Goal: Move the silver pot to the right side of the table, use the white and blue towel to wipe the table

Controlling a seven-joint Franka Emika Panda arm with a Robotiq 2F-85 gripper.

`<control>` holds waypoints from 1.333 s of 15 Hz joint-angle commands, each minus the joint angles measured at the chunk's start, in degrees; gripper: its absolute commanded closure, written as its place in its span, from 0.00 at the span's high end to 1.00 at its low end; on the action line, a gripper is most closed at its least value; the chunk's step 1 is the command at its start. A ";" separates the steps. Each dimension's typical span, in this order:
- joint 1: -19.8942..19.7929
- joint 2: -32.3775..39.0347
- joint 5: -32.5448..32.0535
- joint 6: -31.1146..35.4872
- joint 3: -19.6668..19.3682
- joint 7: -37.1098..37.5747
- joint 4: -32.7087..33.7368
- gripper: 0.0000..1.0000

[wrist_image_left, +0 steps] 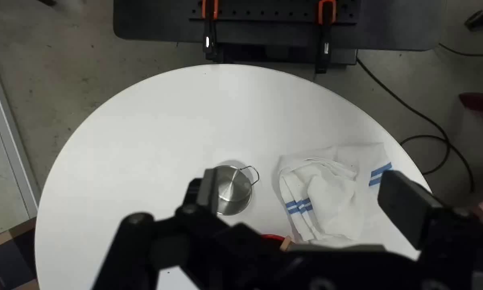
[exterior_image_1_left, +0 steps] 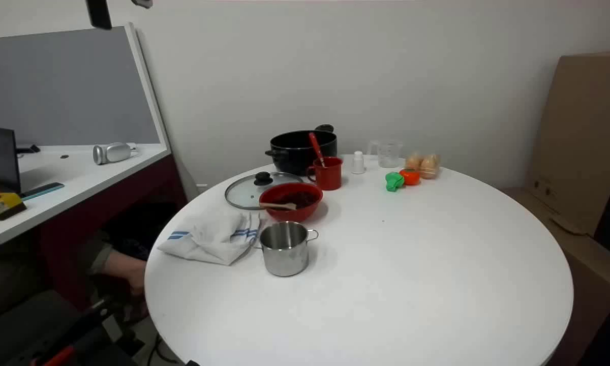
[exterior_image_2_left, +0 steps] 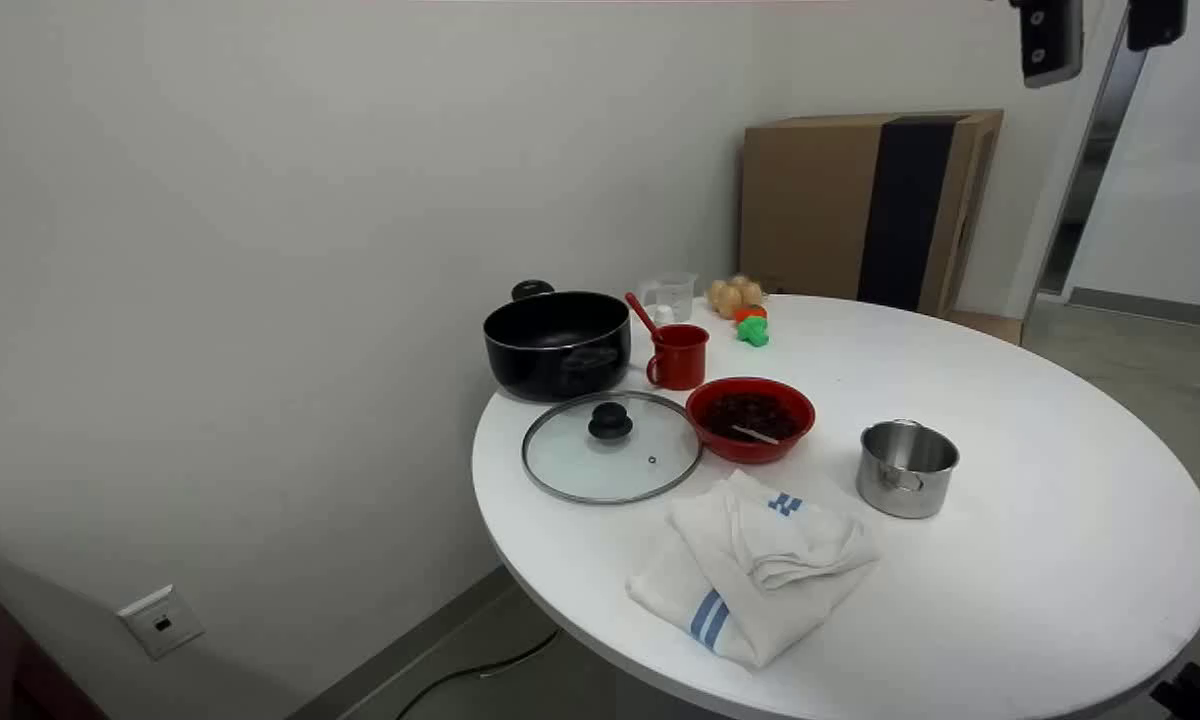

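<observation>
The silver pot [exterior_image_1_left: 285, 258] stands upright on the round white table [exterior_image_1_left: 427, 284], close beside the towel; it also shows in an exterior view [exterior_image_2_left: 902, 485]. In the wrist view the pot [wrist_image_left: 235, 187] is partly hidden by a finger. The white and blue towel [exterior_image_1_left: 208, 241] lies crumpled near the table's edge, also in an exterior view [exterior_image_2_left: 760, 575] and in the wrist view [wrist_image_left: 334, 197]. My gripper [wrist_image_left: 306, 197] is open and empty, high above the table. Its fingertips show at the top of both exterior views [exterior_image_1_left: 121, 9] [exterior_image_2_left: 1105, 35].
A red bowl [exterior_image_1_left: 307, 206] with a wooden spoon, a glass lid [exterior_image_1_left: 241, 193], a red mug [exterior_image_1_left: 329, 175] and a black pot [exterior_image_1_left: 292, 157] stand behind the silver pot. A shaker, measuring cup, green and red items and a bag of round tan items [exterior_image_1_left: 429, 166] are farther back.
</observation>
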 commanded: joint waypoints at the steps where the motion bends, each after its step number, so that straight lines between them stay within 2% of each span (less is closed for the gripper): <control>1: 1.07 0.12 -0.33 -0.15 -0.84 0.41 0.14 1.00; 11: 1.15 0.39 -0.43 -0.26 -0.89 -0.07 0.44 1.00; 14: 0.47 0.73 -2.84 1.08 -1.21 -0.13 1.82 1.00; 17: -0.34 0.11 -7.59 4.28 -2.32 -0.86 1.61 1.00; 20: -1.28 -0.21 -11.05 11.64 -4.57 -0.98 0.01 1.00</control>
